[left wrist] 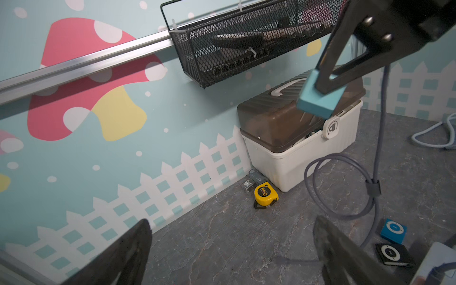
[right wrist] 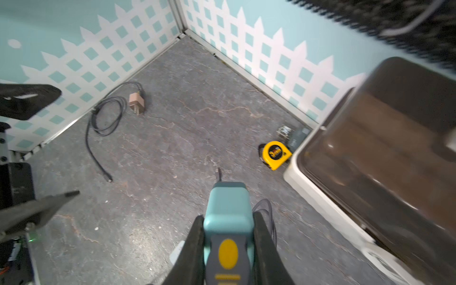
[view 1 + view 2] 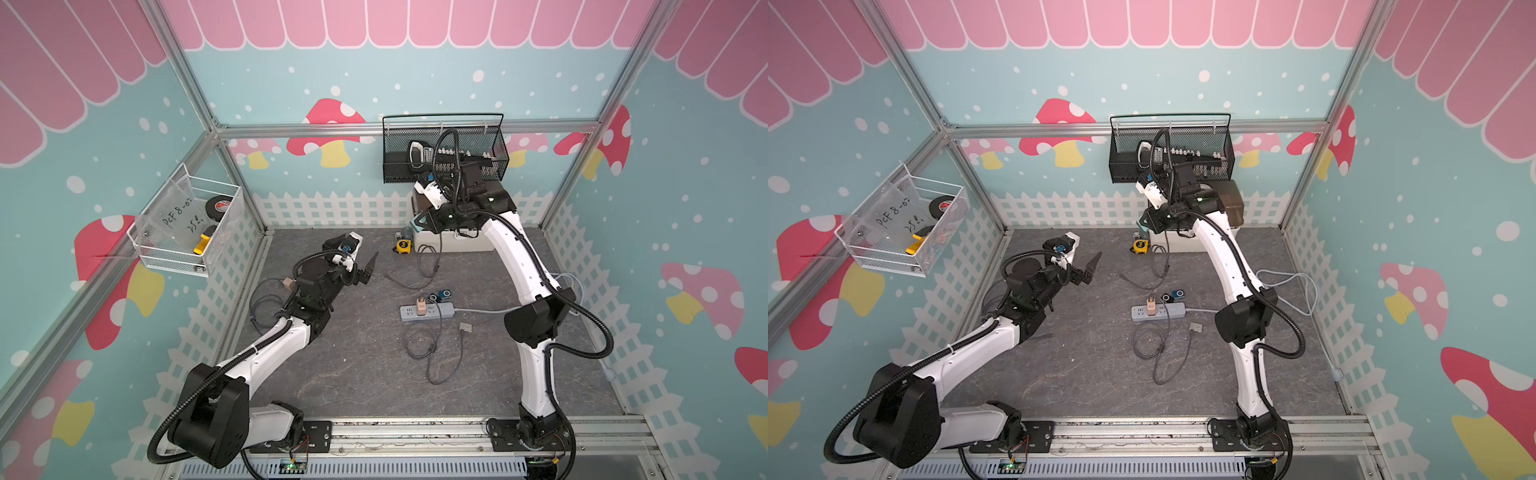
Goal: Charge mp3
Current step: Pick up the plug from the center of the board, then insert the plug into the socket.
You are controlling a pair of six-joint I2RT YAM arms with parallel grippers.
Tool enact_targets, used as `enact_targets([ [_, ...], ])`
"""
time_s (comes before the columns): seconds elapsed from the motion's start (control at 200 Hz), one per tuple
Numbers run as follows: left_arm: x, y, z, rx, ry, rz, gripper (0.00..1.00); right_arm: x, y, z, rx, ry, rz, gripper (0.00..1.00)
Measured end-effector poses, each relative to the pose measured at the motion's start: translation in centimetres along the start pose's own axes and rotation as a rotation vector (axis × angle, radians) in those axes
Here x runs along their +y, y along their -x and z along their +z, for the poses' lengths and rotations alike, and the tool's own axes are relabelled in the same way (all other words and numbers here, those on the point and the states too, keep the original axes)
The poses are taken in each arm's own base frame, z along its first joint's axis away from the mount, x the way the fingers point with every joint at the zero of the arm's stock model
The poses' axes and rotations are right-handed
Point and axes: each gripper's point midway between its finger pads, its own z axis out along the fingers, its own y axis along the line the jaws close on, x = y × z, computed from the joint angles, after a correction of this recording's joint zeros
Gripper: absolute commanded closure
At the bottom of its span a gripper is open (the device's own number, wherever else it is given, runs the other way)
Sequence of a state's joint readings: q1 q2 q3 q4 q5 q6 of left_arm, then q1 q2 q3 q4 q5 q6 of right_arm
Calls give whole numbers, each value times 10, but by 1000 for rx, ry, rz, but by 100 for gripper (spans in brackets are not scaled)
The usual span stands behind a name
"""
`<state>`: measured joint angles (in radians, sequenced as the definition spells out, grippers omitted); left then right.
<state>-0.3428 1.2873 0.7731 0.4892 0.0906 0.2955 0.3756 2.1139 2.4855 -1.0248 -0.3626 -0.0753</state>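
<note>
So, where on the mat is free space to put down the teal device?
Bare mat lies between the left arm and the power strip, and along the front rail, before the cable coil. Crowded: around the strip with both mp3 players and cables, and the back by the white box and tape measure.

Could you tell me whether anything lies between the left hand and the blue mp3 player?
Only the grey cable, hanging from the teal charger in the right hand, loops between the left hand and the blue mp3 player.
</note>
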Motion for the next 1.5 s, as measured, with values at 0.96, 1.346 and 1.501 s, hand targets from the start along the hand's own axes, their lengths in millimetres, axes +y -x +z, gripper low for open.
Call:
enact_targets([
  [0.96, -61, -64, 16, 283, -324, -272, 3, -66, -119, -37, 277, -71, -412, 100],
  [1.346, -60, -69, 15, 307, -310, -265, 4, -17, -190, 5, 317, 221, -517, 100],
  [1.501, -61, -72, 14, 321, -314, -268, 4, 14, -204, 18, 299, 336, -589, 100],
])
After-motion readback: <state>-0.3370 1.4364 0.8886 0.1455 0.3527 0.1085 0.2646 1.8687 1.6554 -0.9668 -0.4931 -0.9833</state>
